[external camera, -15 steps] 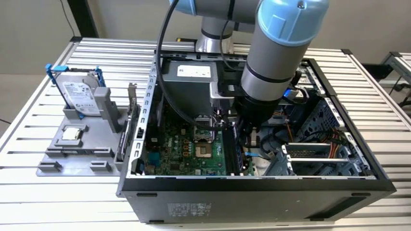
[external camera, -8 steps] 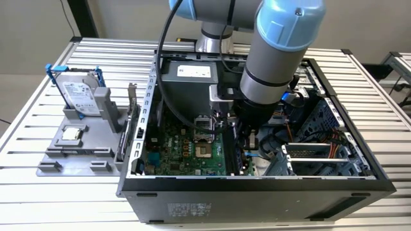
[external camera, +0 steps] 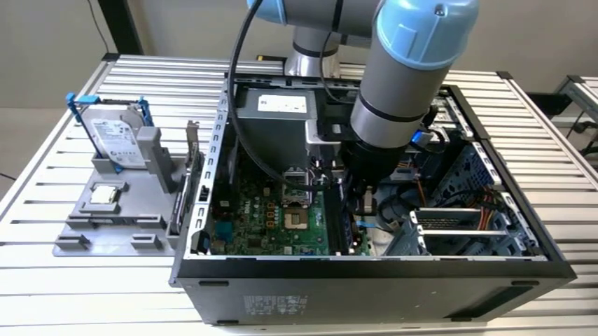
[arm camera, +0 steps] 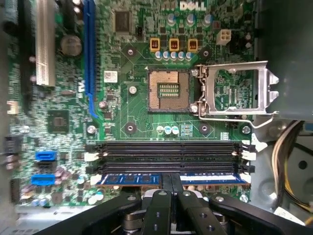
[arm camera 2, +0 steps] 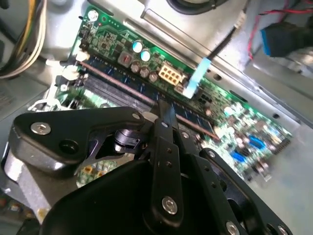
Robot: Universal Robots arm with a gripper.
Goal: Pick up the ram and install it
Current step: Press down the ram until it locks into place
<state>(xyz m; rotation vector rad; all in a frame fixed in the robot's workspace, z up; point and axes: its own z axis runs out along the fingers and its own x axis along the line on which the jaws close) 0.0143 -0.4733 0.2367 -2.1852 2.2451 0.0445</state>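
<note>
A: Entry. Where does the gripper (arm camera: 172, 188) stand?

B: Down inside the open computer case (external camera: 280, 283), low over the motherboard (arm camera: 142, 122). In the first wrist view its two fingers are drawn together on the top edge of the ram (arm camera: 132, 179), at about mid-length of the stick. I log it as clamped on the ram.

A: And the ram itself?

B: Directly under the fingertips, lying along the memory slot nearest the gripper. The other black memory slots (arm camera: 168, 149) lie just beyond, parallel and unfilled. Beyond those, the bare processor socket (arm camera: 169, 90) with its metal retention frame (arm camera: 234, 90) swung open. Whether the stick is fully seated I cannot tell.

A: Appearance?

B: Long, thin, flat board; blue in the first wrist view, with dark chips in a row and a pale label toward one end.

A: Handling?

B: Judgement only: light, stiff along its length, fragile at the contacts and chips. The top edge near the middle is the right hold, so push goes evenly to both ends. Tilt would risk binding in the slot.
</note>
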